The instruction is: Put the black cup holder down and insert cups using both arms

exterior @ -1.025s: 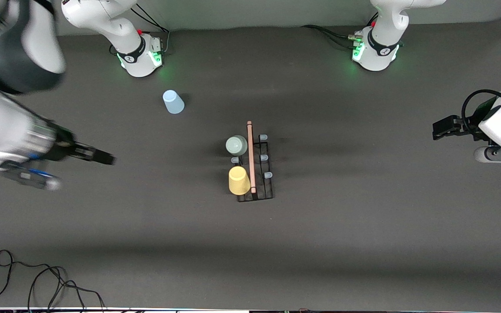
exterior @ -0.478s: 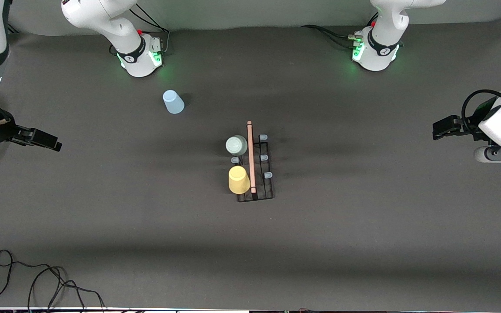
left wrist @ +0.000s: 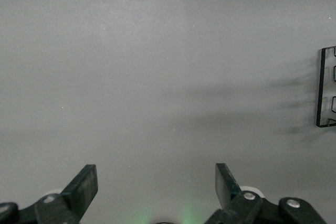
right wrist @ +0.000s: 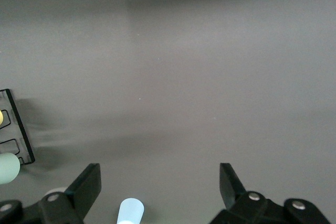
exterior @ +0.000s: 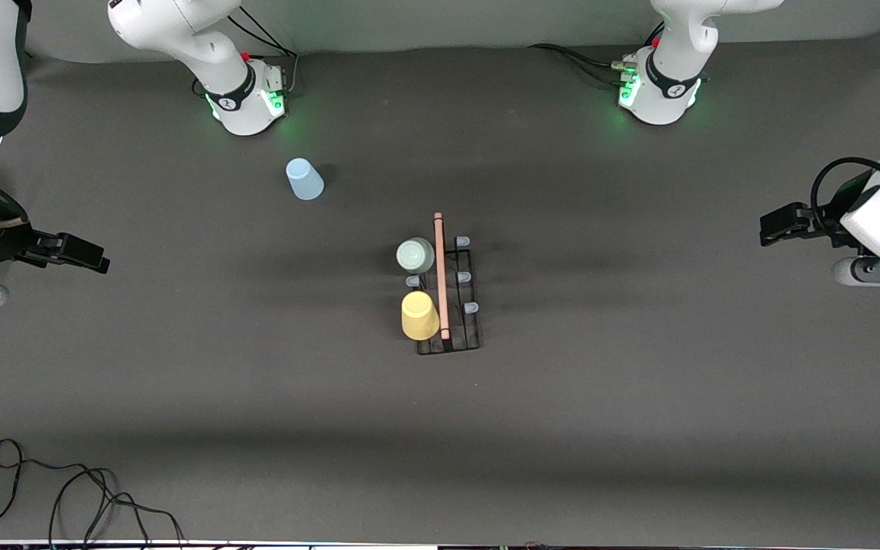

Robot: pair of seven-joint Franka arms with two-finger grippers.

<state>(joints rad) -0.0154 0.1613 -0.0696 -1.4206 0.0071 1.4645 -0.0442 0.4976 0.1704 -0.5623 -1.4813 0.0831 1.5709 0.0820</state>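
Fingers (left wrist: pixel 84 184) of the left gripper (left wrist: pixel 155 187): spread wide, holding nothing, over bare tabletop (exterior: pixel 638 397) at the left arm's end; arm waits. In the front view this gripper (exterior: pixel 772 228) sits at about 3 o'clock from the rack.

Fingers (right wrist: pixel 89 182) of the right gripper (right wrist: pixel 157 184): spread wide, holding nothing, over the tabletop at the right arm's end. In the front view this gripper (exterior: pixel 92 260) sits at about 9 o'clock from the rack.

Black cup holder (exterior: pixel 449 345): stands near the middle of the tabletop, wooden rod handle (exterior: pixel 440 275) running from 12 to 6 o'clock. Four pale-tipped pegs show bare, three on the side toward the left arm's end.

Grey-green cup (exterior: pixel 415 255): upside down on a peg, on the rack's side toward the right arm's end.

Yellow cup (exterior: pixel 419 317): upside down on a peg on the same side, nearer the front camera than the grey-green one.

Light blue cup (exterior: pixel 304 179): on the tabletop, apart from the rack, at about 10 o'clock from it, near the right arm's base (exterior: pixel 245 95).
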